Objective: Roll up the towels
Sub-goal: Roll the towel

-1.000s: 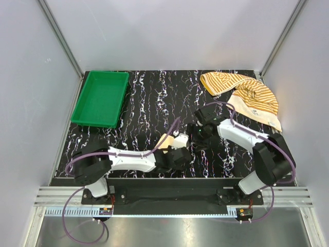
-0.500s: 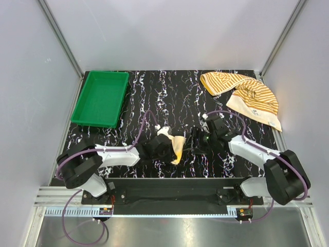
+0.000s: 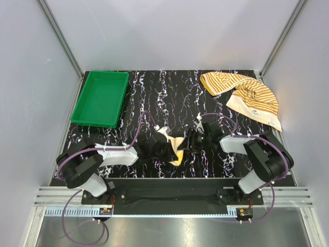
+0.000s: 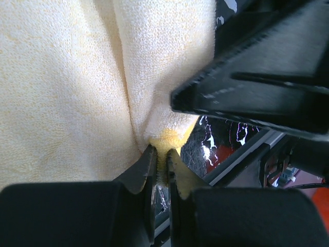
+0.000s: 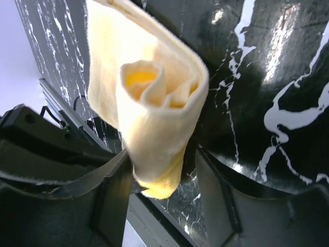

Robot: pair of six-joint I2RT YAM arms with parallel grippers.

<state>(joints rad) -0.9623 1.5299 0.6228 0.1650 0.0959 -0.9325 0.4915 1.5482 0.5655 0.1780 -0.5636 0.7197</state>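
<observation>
Two towels, both soft terry. The yellow towel [image 5: 149, 103] is rolled into a loose spiral w/ a fuzzy nap and deeper yellow in the core. In the top view it's lower middle of the frame, between my two grippers, near the table's front edge.

My left gripper [image 4: 160, 154] is pinched almost closed on a fold of it, thin black tips w/ only cloth between. My right gripper [image 5: 164, 159] has its jaws apart, one black finger each side of the roll's end. The finger on the right of that frame shows a gap to the cloth. The other is v. close, can't tell if it touches.

The striped towel [image 3: 247, 95], orange-and-cream w/ a pale back, lies crumpled upper right, well apart from both arms, one hem by the table's right edge.

One tray [image 3: 100, 100], green plastic, rectangular w/ a raised rim, upper left. The table [image 3: 169, 98] is glossy black w/ white marble veins. Open top runs between tray and striped towel.
</observation>
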